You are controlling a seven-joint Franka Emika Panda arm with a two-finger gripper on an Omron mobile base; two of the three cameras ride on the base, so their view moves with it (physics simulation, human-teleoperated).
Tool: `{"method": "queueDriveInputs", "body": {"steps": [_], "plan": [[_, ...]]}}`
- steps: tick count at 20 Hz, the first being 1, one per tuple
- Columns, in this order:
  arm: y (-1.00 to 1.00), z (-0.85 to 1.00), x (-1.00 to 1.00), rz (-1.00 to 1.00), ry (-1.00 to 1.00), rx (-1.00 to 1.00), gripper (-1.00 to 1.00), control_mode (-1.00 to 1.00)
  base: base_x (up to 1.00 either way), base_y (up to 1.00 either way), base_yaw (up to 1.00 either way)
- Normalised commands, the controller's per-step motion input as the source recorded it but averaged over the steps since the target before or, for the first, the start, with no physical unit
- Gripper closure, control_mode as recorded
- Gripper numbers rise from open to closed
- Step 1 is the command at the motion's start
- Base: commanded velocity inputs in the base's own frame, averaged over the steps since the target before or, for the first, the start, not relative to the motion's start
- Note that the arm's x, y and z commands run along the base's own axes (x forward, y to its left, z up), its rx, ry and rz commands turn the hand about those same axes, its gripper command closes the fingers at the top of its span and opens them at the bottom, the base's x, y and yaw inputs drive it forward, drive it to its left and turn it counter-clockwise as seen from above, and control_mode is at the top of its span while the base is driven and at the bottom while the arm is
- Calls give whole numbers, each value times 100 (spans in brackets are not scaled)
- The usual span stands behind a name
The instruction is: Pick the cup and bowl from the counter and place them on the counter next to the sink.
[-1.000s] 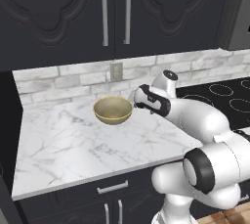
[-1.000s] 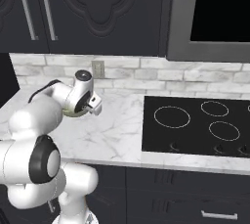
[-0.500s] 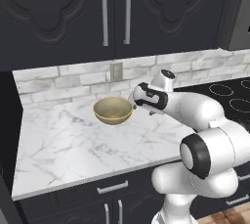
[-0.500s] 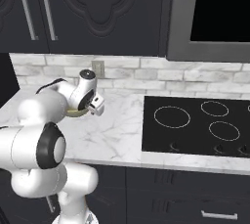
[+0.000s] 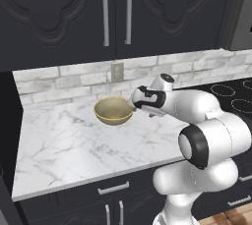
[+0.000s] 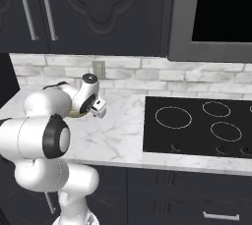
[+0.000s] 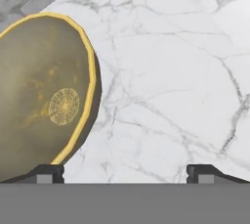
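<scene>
Bowl first: the round tan-gold bowl [image 5: 113, 110] with its paler olive inside sat upright on the white grey-veined marble counter [image 5: 69, 145], near the brick backsplash and left of the black glass cooktop [image 6: 197, 126]. It was not yet lifted, so the step in hand looked like the approach to pick it up.

The white arm's two-finger gripper [image 7: 125, 171] was beside the bowl's rim on the cooktop side, pointing down toward the counter. In the hand view the bowl [image 7: 44, 96] lay to the left, its gold rim crossing just above the left fingertip [image 7: 46, 173], while the right fingertip stood over bare marble [image 7: 166, 71]. The jaws stood spread as wide as they go, and nothing was held. I could not tell whether the left fingertip touched the rim.

Judging from this, the next move called for a small shift toward the bowl so the rim's wall came between the fingers, then a descent and a firm close on that thin edge. A shallow, wide bowl pinched at one side could tip or slip, so the grip wanted to seat well down the wall.
</scene>
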Motion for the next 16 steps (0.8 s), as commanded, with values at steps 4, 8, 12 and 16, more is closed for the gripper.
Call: {"method": "queueDriveInputs", "body": {"steps": [4,8,12,16], "plan": [[7,0,16,0,3,0,-100,-100,0,0,0],[20,0,13,0,4,0,-100,-100,0,0,0],[28,-2,10,0,3,0,-100,-100,0,0,0],[22,-3,18,0,1,0,-100,-100,0,0,0]]}}
